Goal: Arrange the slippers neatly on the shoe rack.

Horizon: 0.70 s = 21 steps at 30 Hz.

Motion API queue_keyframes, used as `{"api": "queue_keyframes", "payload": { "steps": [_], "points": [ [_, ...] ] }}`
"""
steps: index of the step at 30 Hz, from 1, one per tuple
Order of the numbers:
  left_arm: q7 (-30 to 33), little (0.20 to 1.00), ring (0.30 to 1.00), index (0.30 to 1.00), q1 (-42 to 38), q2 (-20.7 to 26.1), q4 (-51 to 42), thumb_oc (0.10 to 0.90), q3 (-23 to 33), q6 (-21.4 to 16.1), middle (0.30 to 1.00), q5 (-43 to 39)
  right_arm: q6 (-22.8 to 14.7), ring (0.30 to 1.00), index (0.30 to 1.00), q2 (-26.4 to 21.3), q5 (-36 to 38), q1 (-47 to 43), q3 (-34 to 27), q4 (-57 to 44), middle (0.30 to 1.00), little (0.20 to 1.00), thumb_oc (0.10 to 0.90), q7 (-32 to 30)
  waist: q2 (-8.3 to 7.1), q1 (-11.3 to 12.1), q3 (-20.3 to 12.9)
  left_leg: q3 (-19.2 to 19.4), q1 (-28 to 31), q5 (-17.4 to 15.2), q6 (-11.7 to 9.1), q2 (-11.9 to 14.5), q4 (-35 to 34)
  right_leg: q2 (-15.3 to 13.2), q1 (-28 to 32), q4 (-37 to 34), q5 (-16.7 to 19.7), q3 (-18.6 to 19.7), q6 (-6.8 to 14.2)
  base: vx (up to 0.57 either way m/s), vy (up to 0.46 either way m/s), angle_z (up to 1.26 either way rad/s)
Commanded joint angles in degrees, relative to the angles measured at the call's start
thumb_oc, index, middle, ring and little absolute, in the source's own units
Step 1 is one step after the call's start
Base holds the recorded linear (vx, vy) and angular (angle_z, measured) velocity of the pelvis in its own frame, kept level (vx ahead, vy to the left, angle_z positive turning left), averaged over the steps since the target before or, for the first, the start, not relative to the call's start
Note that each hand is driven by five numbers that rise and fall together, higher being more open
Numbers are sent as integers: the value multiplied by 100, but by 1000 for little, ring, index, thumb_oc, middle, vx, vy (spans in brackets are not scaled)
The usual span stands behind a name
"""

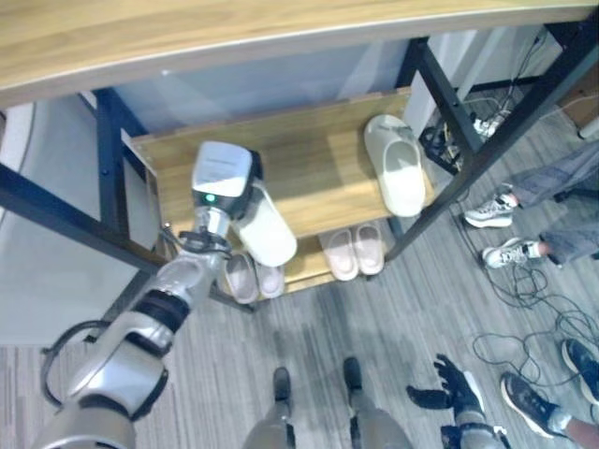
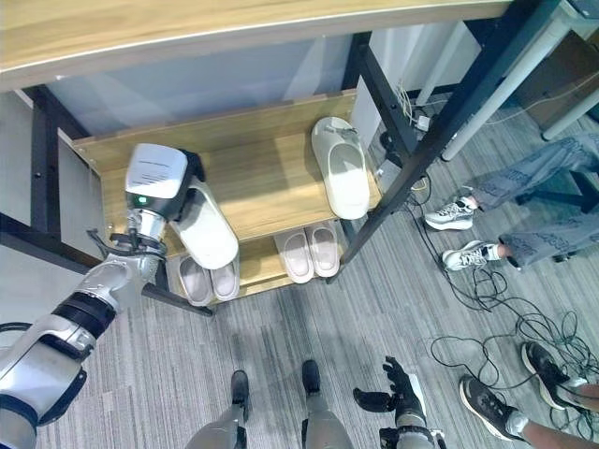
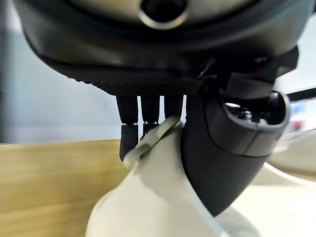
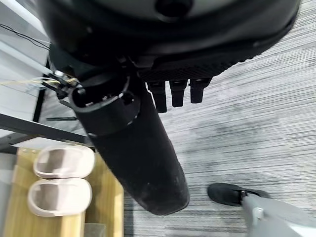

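Your right hand (image 1: 456,385) hangs low over the floor, fingers relaxed, idle | lower shelf (image 1: 304,268): two pale slipper pairs, toes outward | your left hand (image 3: 217,143) pinches a white slipper (image 1: 265,229) at the middle shelf (image 1: 318,164) front edge, likely to pair it with the white slipper farther right (image 1: 396,164).

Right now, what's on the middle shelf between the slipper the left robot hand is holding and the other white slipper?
Nothing: in the left eye view, bare wood of the middle shelf separates the held slipper in the left robot hand from the other white slipper.
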Motion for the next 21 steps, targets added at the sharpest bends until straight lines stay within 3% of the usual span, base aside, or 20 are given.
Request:
{"api": "queue_keyframes", "payload": {
  "steps": [1, 5, 11, 18, 21],
  "points": [
    [344, 300, 300, 300, -953, -469, -38, 400, 75, -326, 300, -108, -230, 900, 900, -491, 184, -16, -126, -492, 900, 900, 800, -227, 294, -21, 59, -130, 106, -479, 109, -282, -34, 61, 60, 472, -492, -243, 294, 0, 0, 0],
    [353, 300, 300, 300, -1464, -762, 100, 400, -250, -336, 300, -124, -217, 900, 900, -589, 157, -63, -42, -672, 900, 900, 800, -250, 269, -99, 135, -53, -13, -437, 101, -256, -34, 86, -65, 460, -433, -176, 294, 9, -16, -4],
    [393, 300, 300, 300, -2251, -830, 646, 400, -663, -258, 300, -160, -240, 900, 900, -735, 187, -119, 13, -807, 900, 900, 800, -262, 248, -182, 176, 16, -174, -394, 79, -217, -34, 106, -232, 419, -362, -131, 307, 20, -13, -12],
    [367, 300, 300, 300, -3374, -411, 1286, 400, -1415, -102, 300, -22, -360, 900, 900, -907, 271, -127, 54, -1121, 900, 900, 800, -218, 197, -275, 222, 65, -449, -332, 41, -165, -34, 124, -450, 291, -235, -130, 353, 29, -12, -8],
    [388, 300, 300, 300, -3536, -332, 1469, 400, -1495, -61, 300, -29, -387, 900, 900, -917, 279, -118, 57, -1155, 900, 900, 800, -212, 173, -292, 218, 68, -497, -327, 33, -157, -34, 125, -487, 263, -216, -138, 358, 28, -8, -7]
  ]
}}
